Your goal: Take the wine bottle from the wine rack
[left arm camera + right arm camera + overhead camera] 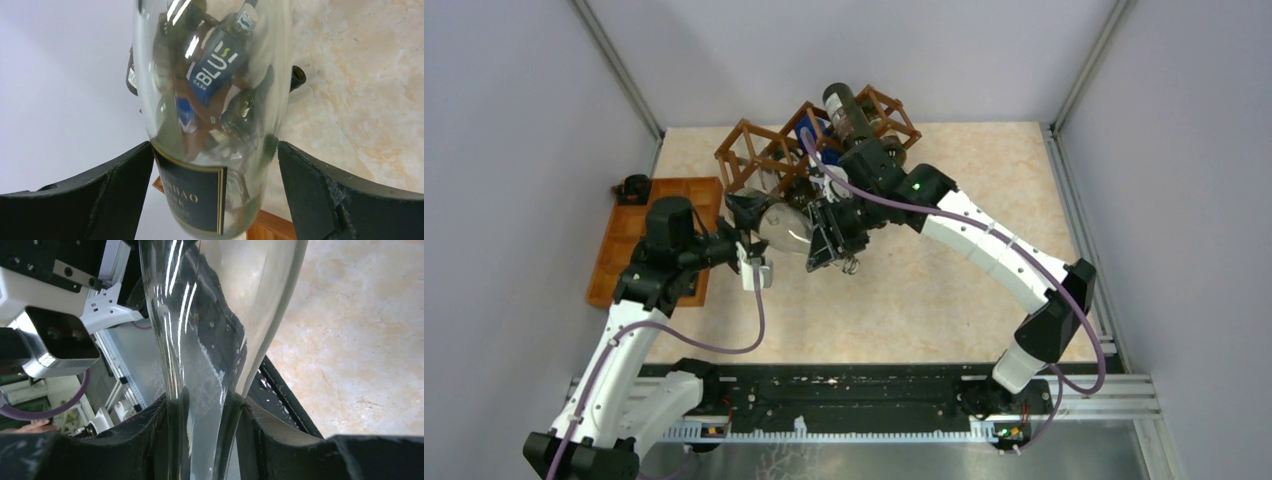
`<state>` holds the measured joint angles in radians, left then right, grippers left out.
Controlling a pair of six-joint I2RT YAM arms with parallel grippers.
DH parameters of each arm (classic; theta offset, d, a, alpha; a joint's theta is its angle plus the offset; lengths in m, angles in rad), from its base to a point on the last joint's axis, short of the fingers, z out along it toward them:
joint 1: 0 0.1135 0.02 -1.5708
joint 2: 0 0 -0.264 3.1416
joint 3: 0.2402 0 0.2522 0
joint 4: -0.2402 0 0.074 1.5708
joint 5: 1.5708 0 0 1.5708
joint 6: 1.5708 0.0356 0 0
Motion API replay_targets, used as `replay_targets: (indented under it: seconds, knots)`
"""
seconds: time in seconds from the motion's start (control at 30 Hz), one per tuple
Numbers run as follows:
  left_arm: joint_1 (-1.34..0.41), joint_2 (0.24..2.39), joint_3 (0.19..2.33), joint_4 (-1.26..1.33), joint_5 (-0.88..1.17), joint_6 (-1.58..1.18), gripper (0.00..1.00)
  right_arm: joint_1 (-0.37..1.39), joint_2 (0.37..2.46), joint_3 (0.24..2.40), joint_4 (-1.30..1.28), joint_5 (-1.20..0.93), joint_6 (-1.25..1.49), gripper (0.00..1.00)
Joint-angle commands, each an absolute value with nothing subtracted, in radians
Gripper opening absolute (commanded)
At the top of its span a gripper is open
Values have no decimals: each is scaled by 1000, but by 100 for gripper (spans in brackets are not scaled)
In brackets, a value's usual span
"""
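Clearance was our main concern. We found the wine bottle [782, 228] outside the cells of the wine rack [749, 150], lying roughly level just in front of the rack's near edge and carried by the right arm. The right gripper [206, 402] was clamped on the bottle's neck, with a finger pressed to the glass on each side. The left gripper [215, 146] was open around the wider body at the black label, its fingers [120, 190] spread wide and close to the glass on either flank.

Several bottles lay in the rack, among them a dark bottle [846, 108] in a right-hand cell, its end jutting past the rack's top edge, and a blue-labelled bottle [807, 130] just left of it.

The rack's far side stood near the rear wall. To the right of the rack and in front of it, the marbled table [984, 160] stretched to the side rail. To the rack's front left, an orange-brown tray [624, 250] lay against the table's left edge, partly under the left arm.
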<state>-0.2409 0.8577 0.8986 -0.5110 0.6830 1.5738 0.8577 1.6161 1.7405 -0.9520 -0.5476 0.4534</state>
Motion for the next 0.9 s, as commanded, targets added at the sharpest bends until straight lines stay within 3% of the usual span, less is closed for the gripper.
replay_targets:
  seconds: [0.0,0.27,0.43,0.47,0.57,0.67,0.7,0.77,0.87]
  knots:
    - [-253,851,885,-548,665,1636,99,911,1497,1779,-715,-655,383,0]
    - [-258,861,903,-613,657,1611,97,952,1504,1750,-715,-664,364,0]
    - [-261,873,926,-656,654,1559,70,952,1513,1754,-729,-621,354,3]
    - [-262,875,931,-661,654,1543,62,951,1515,1756,-732,-605,357,9]
    - [-261,873,940,-661,660,1462,29,947,1517,1766,-737,-536,370,58]
    - [-261,867,939,-623,663,1314,6,936,1507,1757,-738,-434,396,85]
    - [-261,868,940,-620,662,1275,1,929,1498,1748,-737,-401,408,92]
    - [-261,870,942,-619,661,1202,0,918,1478,1733,-725,-330,430,98]
    - [-261,870,938,-618,668,1101,0,896,1432,1708,-699,-223,475,99]
